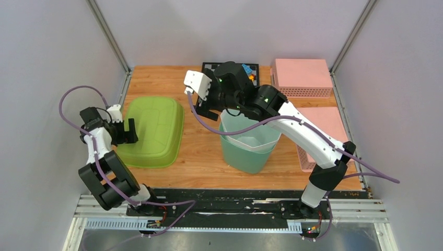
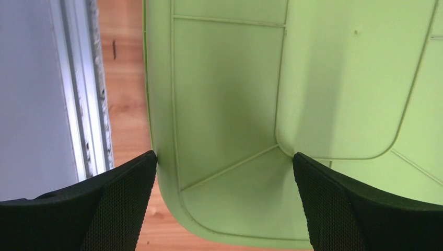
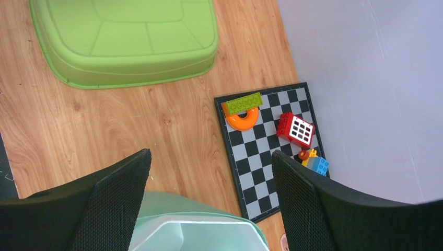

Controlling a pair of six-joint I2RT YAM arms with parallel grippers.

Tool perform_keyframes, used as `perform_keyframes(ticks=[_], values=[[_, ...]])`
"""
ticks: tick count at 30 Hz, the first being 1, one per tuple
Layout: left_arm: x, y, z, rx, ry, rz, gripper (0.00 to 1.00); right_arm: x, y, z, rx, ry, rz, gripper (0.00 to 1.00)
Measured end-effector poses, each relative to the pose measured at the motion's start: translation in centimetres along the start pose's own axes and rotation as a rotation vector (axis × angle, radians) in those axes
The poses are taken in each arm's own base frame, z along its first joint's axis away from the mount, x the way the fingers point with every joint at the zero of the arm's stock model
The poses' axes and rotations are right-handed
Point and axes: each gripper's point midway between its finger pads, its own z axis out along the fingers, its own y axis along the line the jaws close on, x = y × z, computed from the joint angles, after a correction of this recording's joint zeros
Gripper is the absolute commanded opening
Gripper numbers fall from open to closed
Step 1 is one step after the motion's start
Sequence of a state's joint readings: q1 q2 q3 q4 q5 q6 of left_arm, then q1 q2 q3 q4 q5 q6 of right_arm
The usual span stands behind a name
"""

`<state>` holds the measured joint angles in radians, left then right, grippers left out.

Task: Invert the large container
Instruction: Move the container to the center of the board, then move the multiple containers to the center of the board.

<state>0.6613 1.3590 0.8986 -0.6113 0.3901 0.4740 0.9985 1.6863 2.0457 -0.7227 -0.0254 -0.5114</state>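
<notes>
Bright, even overhead light, soft shadows, no glare; wrist views sharp, near foreground slightly blurred.

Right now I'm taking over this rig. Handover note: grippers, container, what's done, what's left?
Left gripper: open and empty, with its fingers straddling a corner of the green container. I can't tell whether they touch it.
Right gripper: open and empty, up high, behind and to the left of the teal bin, which stands upright mid-table.
Green container: on the left side of the table, bottom up, rim down on the wood.
Done: the flip looks complete.
Left: probably just pull both arms clear. Nothing is held.
</notes>
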Motion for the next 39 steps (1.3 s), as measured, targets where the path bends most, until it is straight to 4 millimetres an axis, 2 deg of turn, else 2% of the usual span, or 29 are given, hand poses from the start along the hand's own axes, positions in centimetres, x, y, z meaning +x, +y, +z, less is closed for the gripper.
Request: perform_keyframes(ticks=[7, 13, 16, 19, 22, 24, 26, 28, 34, 39], values=[[-2.4, -2.7, 1.4, 0.035, -0.028, 0.035, 1.00, 0.1, 0.1, 0.3, -0.006, 0.004, -0.002, 0.88], [-3.9, -3.6, 0.8, 0.039, -0.048, 0.022, 1.00, 0.3, 1.1, 2.8, -0.056, 0.025, -0.003, 0.88], [-5.2, -4.0, -1.3, 0.021, -0.110, 0.048, 1.00, -0.2, 1.6, 4.5, -0.078, 0.021, 0.008, 0.88], [-6.8, -4.5, -5.1, -0.028, -0.223, 0.117, 1.00, -0.5, 2.0, 6.3, -0.085, 0.011, 0.033, 0.89], [-7.5, -5.1, -8.8, -0.094, -0.327, 0.212, 1.00, -0.7, 2.1, 8.1, -0.079, 0.000, 0.060, 0.89], [-6.9, -5.3, -10.2, -0.132, -0.354, 0.267, 1.00, -0.8, 2.0, 9.8, -0.061, -0.011, 0.076, 0.90], [-5.3, -5.4, -10.6, -0.158, -0.338, 0.317, 1.00, -0.5, 1.9, 11.5, -0.043, -0.011, 0.086, 0.91], [-2.6, -5.3, -10.1, -0.173, -0.272, 0.357, 1.00, 0.4, 2.0, 13.4, -0.022, 0.005, 0.088, 0.91], [2.4, -5.4, -8.6, -0.170, -0.138, 0.402, 1.00, 3.8, 1.8, 18.7, 0.066, 0.072, 0.059, 0.91], [4.4, -5.5, -8.4, -0.167, -0.089, 0.431, 1.00, 6.1, 1.6, 22.2, 0.132, 0.108, 0.023, 0.92]])
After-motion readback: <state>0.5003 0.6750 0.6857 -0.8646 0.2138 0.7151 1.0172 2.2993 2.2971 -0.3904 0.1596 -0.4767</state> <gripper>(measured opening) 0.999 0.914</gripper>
